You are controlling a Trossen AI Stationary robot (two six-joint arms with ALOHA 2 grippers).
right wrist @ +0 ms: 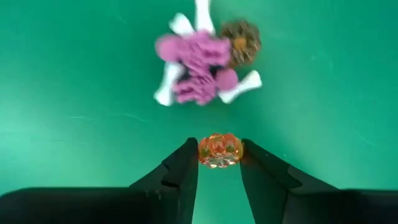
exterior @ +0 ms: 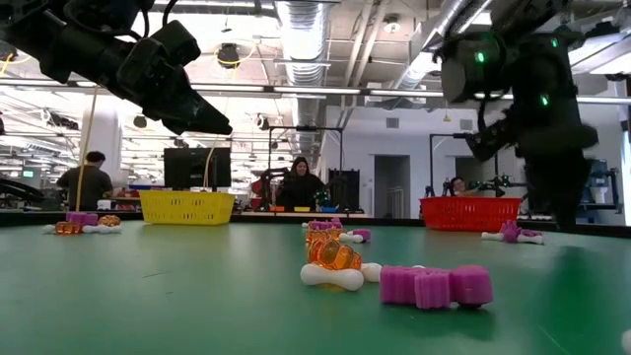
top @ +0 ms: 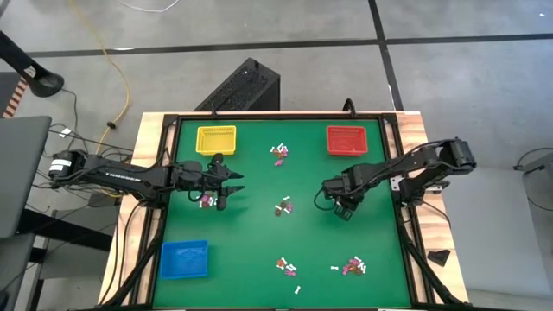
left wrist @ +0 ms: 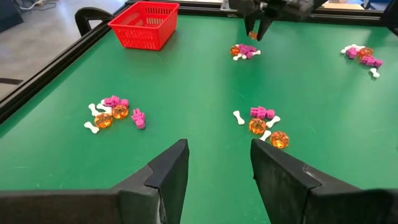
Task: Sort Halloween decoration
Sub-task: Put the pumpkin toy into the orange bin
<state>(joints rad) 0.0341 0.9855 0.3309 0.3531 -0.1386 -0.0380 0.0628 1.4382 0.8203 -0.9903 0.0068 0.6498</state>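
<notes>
Orange pumpkin (right wrist: 220, 150) sits between the right gripper (right wrist: 219, 163) fingers, lifted off the mat; jaws clamped on its two sides. Right gripper hangs above the table toward the right edge, just beside the small heap (right wrist: 202, 68) of pink, white and brown pieces lying on the mat under it.

Left gripper (left wrist: 219, 163) hovers over the left half of the table, near the yellow tray (top: 216, 138); jaws apart, nothing between them.

Decorations lie in loose clusters: one at the far edge between the yellow and red trays (top: 279, 154), one mid-table (top: 283, 207), two near the front edge (top: 287, 267) (top: 352, 267), one below the left gripper (top: 206, 200). Blue tray (top: 185, 259) at the front-left corner, red tray (top: 346, 139) at the far-right corner.

Handling judgement: pieces look like hard moulded plastic, very light, stiff, not fragile. Pumpkin is rounded and glossy, so probably slippery; grip across its widest part, centred in the pads. White bones (exterior: 333, 278) are thin; take at the shank, not the knobs. Pink pieces (exterior: 435, 285) are flatter; pinch across the narrow middle. Clustered pieces touch, so neighbours may get nudged.
</notes>
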